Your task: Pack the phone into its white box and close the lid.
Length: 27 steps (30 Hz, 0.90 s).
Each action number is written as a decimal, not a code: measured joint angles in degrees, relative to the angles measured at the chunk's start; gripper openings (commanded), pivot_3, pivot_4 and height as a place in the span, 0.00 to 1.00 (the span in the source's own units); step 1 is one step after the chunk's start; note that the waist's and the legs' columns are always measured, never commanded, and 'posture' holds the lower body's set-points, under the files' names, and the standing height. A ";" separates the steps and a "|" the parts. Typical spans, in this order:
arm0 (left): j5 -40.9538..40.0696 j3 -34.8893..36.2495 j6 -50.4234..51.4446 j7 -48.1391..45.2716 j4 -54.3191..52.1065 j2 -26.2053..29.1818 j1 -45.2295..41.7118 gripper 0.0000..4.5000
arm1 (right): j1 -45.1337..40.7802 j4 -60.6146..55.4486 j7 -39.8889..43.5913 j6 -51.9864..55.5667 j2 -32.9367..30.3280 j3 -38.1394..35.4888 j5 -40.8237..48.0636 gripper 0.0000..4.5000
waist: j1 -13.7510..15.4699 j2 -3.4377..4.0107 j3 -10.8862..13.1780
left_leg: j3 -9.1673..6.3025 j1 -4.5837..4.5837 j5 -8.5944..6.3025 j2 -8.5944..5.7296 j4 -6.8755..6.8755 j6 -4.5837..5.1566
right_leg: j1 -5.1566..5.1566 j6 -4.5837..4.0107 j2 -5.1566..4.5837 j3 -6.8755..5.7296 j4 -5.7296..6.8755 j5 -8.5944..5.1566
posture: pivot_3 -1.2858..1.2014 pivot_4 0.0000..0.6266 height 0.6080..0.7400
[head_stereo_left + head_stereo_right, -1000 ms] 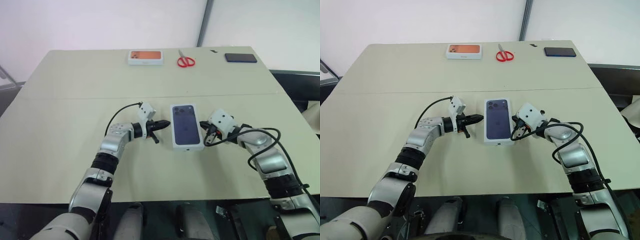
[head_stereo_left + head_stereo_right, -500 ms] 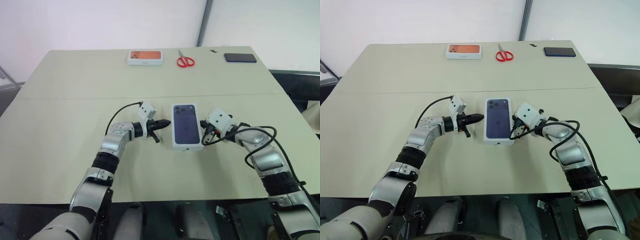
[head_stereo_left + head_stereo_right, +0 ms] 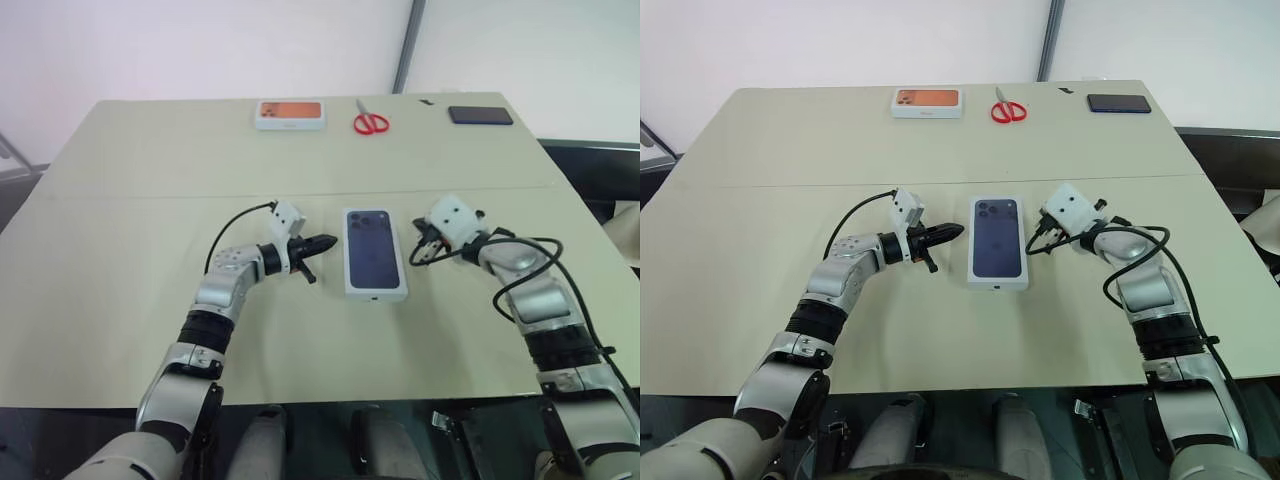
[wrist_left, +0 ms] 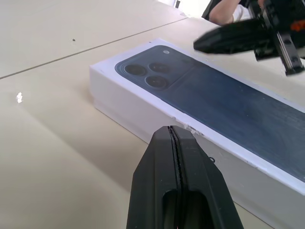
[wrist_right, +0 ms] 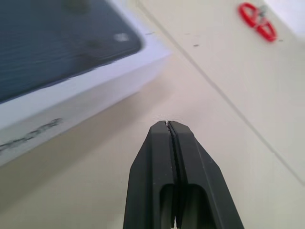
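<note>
Table (image 3: 120, 260) in pale tan fills most of the scene, its top crossed by a faint seam running side to side, with white wall panels behind and a dark post rising at the far edge. The closed white box (image 3: 375, 253) lies flat near the middle of the table between the two arms, its lid (image 3: 998, 240) on top showing a dark blue phone picture. Its long axis runs away from the robot, with the pictured camera cluster at the far end, toward the robot's left corner. Grey lettering runs along the box's side wall in the right wrist view, too blurred to read. At the far edge sit a white box with an orange picture (image 3: 291, 114), red scissors (image 3: 371, 122) and a black phone (image 3: 481, 115), well apart from each other. The left gripper (image 3: 326, 242) points at the box's left side, fingers pressed together, holding nothing. The right gripper (image 3: 1038, 243), just beside the right side, is likewise pressed together and empty.
</note>
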 measured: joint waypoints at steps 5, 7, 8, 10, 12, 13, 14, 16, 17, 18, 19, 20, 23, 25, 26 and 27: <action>-3.72 3.77 2.38 1.95 -0.74 -0.15 -2.08 0.00 | -0.98 -2.22 1.48 -0.58 2.96 -2.37 5.66 0.01 | -0.12 0.00 0.00 | -0.01 0.00 0.00 0.02 0.01 0.00 | 0.00 0.00 0.01 -0.01 0.01 0.00 | 0.52 0.24 1.00; -4.28 4.49 2.19 2.14 -0.41 -1.38 -3.98 0.00 | -0.44 -3.64 3.33 -0.37 3.10 -1.65 6.71 0.01 | 0.09 0.00 0.00 | -0.01 0.00 0.00 0.00 0.05 0.00 | 0.05 0.00 0.00 -0.02 0.00 0.00 | 0.52 0.24 1.00; -4.22 4.29 1.66 2.09 0.12 -2.13 -4.73 0.00 | 0.18 -4.41 4.06 -0.40 3.11 -0.83 6.64 0.01 | 0.25 0.00 -0.01 | -0.02 0.00 0.00 -0.03 0.08 0.00 | 0.09 0.01 -0.02 -0.04 -0.01 0.00 | 0.52 0.24 1.00; -4.00 3.51 0.38 1.85 1.91 -3.54 -5.25 0.00 | 1.87 -5.22 5.17 -0.43 3.13 1.37 6.14 0.01 | 0.21 0.00 -0.01 | -0.01 0.00 0.00 -0.05 0.16 0.01 | 0.13 0.01 -0.02 -0.03 -0.03 0.00 | 0.52 0.24 1.00; -3.39 2.34 -0.50 1.70 4.21 -4.65 -5.27 0.00 | 3.67 -5.26 6.04 -0.21 3.01 3.25 5.17 0.01 | 0.07 -0.01 -0.01 | -0.01 0.00 -0.01 -0.05 0.19 0.01 | 0.12 0.02 -0.02 -0.03 0.00 0.00 | 0.52 0.24 1.00; -3.09 2.06 -0.66 1.59 5.13 -5.01 -5.27 0.00 | 4.05 -5.38 6.19 -0.41 2.78 4.03 4.46 0.01 | -0.01 0.00 -0.01 | -0.01 0.00 -0.01 -0.05 0.19 0.01 | 0.11 0.02 -0.02 -0.03 0.02 0.01 | 0.52 0.24 1.00; -2.90 1.87 -0.89 1.43 6.00 -5.41 -5.37 0.00 | 4.07 -5.92 6.41 -0.73 2.11 4.68 3.59 0.01 | -0.27 0.01 -0.02 | 0.00 0.04 -0.01 -0.03 0.19 0.01 | 0.11 0.02 0.00 -0.01 0.05 0.01 | 0.52 0.24 1.00; -2.53 1.33 -1.55 1.01 6.58 -5.77 -5.60 0.00 | 4.07 -6.24 6.48 -0.90 1.73 4.97 2.56 0.01 | -0.31 0.01 -0.02 | -0.01 0.06 -0.01 0.00 0.18 0.01 | 0.11 0.02 0.03 -0.02 0.07 0.00 | 0.52 0.24 1.00; -2.13 0.84 -1.88 0.70 6.79 -5.74 -5.74 0.00 | 4.07 -6.39 6.41 -0.84 1.74 5.08 2.26 0.01 | -0.31 0.01 -0.02 | -0.01 0.06 -0.01 0.00 0.18 0.01 | 0.11 0.02 0.04 -0.02 0.07 0.00 | 0.52 0.24 1.00; -1.81 0.45 -2.24 0.47 7.01 -5.72 -5.74 0.00 | 4.07 -6.54 6.33 -0.77 1.75 5.14 2.10 0.01 | -0.31 0.02 -0.02 | 0.00 0.06 -0.01 0.00 0.18 0.01 | 0.11 0.02 0.03 -0.01 0.07 0.00 | 0.52 0.24 1.00; -1.17 -0.24 -2.67 0.16 7.36 -5.60 -5.74 0.00 | 4.08 -6.61 6.18 -0.72 1.82 5.18 1.99 0.01 | -0.28 0.02 -0.02 | 0.00 0.06 -0.01 0.00 0.19 0.01 | 0.12 0.02 0.03 -0.01 0.07 0.00 | 0.52 0.24 1.00; -0.71 -0.65 -2.76 -0.23 7.90 -5.55 -5.74 0.00 | 4.08 -6.69 6.04 -0.70 1.97 5.19 1.86 0.01 | -0.24 0.01 -0.02 | 0.00 0.06 -0.01 0.00 0.19 0.01 | 0.12 0.02 0.03 -0.01 0.07 0.00 | 0.52 0.24 1.00; 0.90 -2.45 -3.33 -0.90 8.87 -4.74 -5.72 0.00 | 4.32 -6.98 5.94 -0.56 2.15 5.34 1.61 0.01 | -0.15 0.01 -0.02 | -0.01 0.06 -0.01 0.00 0.19 0.01 | 0.12 0.02 0.03 -0.01 0.07 0.00 | 0.52 0.24 1.00; 1.76 -3.33 -3.41 -1.67 8.92 -4.04 -5.64 0.00 | 4.69 -7.35 5.96 -0.61 2.16 5.46 1.47 0.01 | -0.12 0.01 -0.03 | -0.01 0.06 -0.01 -0.01 0.19 0.01 | 0.13 0.02 0.02 -0.01 0.07 0.00 | 0.52 0.24 1.00; 2.12 -3.84 -3.36 -2.02 8.92 -3.65 -5.61 0.00 | 4.97 -7.61 6.03 -0.71 2.15 5.50 1.46 0.01 | -0.11 0.02 -0.03 | -0.01 0.06 -0.01 -0.01 0.19 0.01 | 0.14 0.02 0.02 -0.01 0.06 0.00 | 0.52 0.24 1.00; 2.34 -4.35 -2.99 -2.54 8.78 -3.24 -5.57 0.00 | 5.28 -8.05 6.28 -0.72 2.13 5.54 1.52 0.01 | -0.11 0.02 -0.04 | -0.01 0.07 -0.01 -0.01 0.19 0.01 | 0.15 0.02 0.02 -0.01 0.06 0.00 | 0.52 0.24 1.00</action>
